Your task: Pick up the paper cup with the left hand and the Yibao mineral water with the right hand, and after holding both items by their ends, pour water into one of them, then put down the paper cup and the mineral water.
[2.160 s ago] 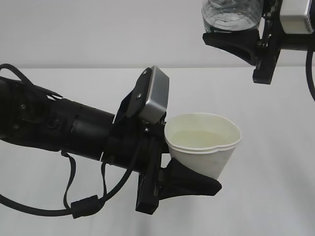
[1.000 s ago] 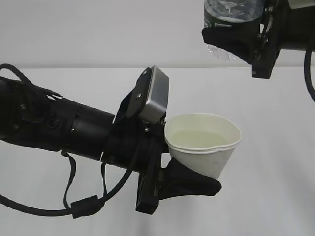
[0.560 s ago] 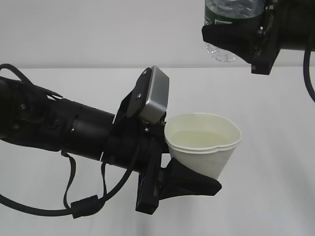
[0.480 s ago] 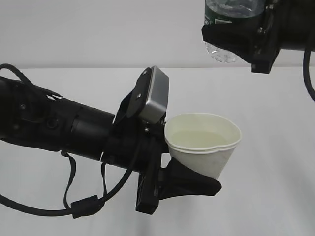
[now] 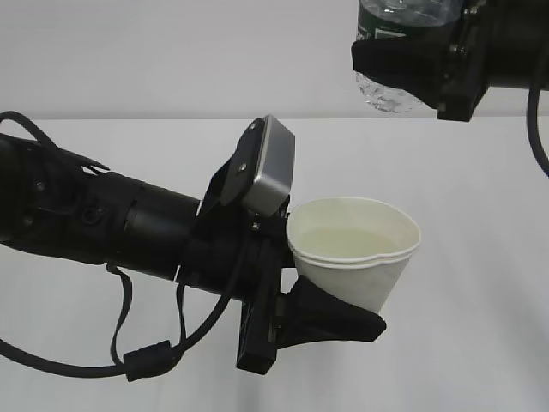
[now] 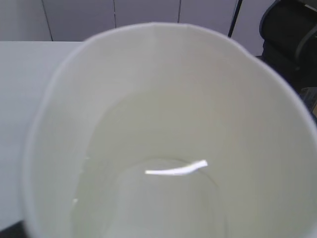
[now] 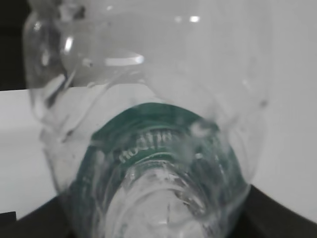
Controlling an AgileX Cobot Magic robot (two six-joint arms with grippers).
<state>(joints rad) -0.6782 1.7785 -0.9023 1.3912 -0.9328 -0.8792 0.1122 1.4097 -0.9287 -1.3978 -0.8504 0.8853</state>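
I see the paper cup (image 5: 356, 251) held upright above the white counter (image 5: 480, 257), gripped at its lower part by my left pincer (image 5: 322, 296). Clear water stands inside it; the left wrist view looks straight into its cream interior. High at the upper right, my right pincer (image 5: 403, 64) clasps the Yibao mineral water (image 5: 396, 51) around its body. The green label shows at the top edge, and the bottle's lower end hangs well above the cup.
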